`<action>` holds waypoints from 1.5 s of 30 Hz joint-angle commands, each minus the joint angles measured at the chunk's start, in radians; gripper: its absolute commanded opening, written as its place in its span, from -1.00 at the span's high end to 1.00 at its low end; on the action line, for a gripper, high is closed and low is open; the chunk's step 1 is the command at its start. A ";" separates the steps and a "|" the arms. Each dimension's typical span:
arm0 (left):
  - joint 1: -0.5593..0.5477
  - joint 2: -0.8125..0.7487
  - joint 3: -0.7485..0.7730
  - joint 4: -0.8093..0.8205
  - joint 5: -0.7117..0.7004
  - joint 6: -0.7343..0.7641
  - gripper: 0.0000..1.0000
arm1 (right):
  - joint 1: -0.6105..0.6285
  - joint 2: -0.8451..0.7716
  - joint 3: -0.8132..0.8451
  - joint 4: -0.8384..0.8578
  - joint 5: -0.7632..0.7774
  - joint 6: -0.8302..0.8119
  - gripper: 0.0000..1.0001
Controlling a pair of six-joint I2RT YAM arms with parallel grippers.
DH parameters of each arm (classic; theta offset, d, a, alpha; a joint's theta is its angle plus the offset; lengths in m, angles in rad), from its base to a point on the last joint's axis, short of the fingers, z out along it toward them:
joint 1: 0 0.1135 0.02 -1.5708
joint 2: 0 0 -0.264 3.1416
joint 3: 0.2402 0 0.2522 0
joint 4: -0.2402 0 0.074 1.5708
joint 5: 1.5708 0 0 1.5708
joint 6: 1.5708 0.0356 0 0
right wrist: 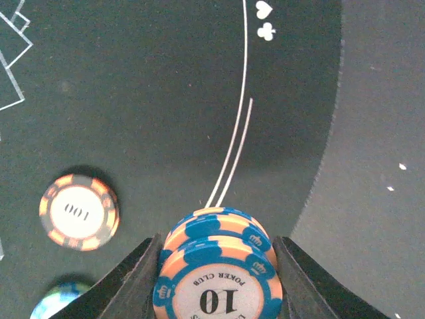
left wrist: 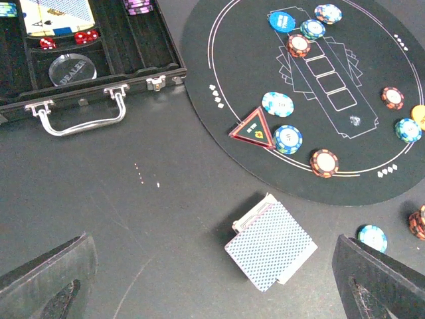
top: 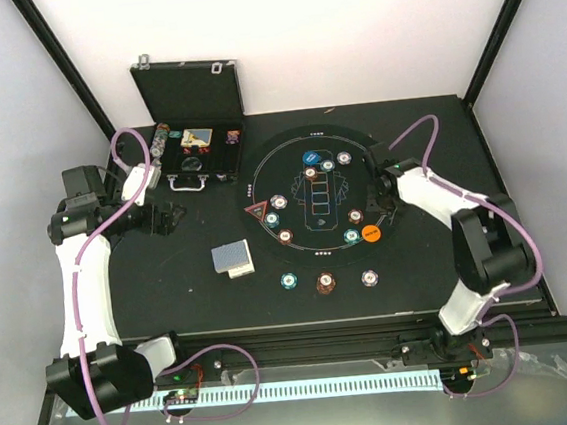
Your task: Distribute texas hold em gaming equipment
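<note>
Right gripper [right wrist: 216, 282] pinches stacked blue-and-orange round chips [right wrist: 219, 262] marked "10 POKER CLUB".
Left gripper [left wrist: 212, 282] spread wide; open black hinged case [left wrist: 143, 63] holds a clear round plastic disc [left wrist: 73, 68] reading "DEALER".

Bright, even overhead light; soft shadows; blue chips [right wrist: 218, 287] sharp up close.

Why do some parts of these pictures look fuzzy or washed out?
Top view: the white strip is washed out. Left wrist view: the fingers are dark and soft, the deck sharp. Right wrist view: the held chips are crisp, the teal chip blurred.
</note>
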 commanded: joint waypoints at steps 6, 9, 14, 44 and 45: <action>0.007 -0.015 0.011 -0.049 0.028 0.063 -0.98 | -0.008 0.201 0.119 0.078 0.001 -0.031 0.54; 0.007 -0.013 0.003 -0.045 0.038 0.076 -0.98 | -0.010 0.237 0.138 0.081 0.005 -0.034 0.54; 0.007 -0.001 -0.014 -0.057 0.074 0.143 -0.98 | -0.012 0.274 0.139 0.093 0.004 -0.037 0.50; -0.291 0.072 -0.388 0.120 -0.036 0.715 -0.98 | 0.467 -0.438 -0.499 0.406 -0.114 0.251 -1.00; -0.292 0.075 -0.395 0.126 -0.038 0.733 -0.98 | 0.473 -0.440 -0.526 0.419 -0.112 0.255 -1.00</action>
